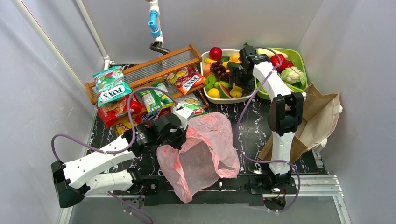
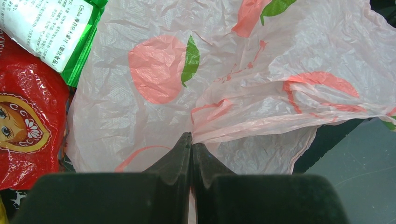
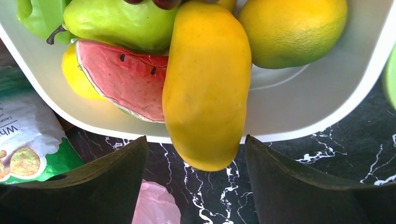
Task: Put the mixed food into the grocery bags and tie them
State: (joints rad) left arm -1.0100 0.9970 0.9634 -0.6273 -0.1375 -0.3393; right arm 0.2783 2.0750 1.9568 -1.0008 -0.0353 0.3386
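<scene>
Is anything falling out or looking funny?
No. The mango sits in the basket, its end within the rim, between the right gripper's open fingers. The left gripper pinches the pink bag.

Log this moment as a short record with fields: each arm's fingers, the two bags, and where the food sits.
left fingers: shut, pinching the pink bag
right fingers: open, flanking the yellow mango inside the white basket
pink bag: spread on the table between the arms
brown paper bag: lying right of the right arm
snack packets: piled at the wooden rack, far left
</scene>
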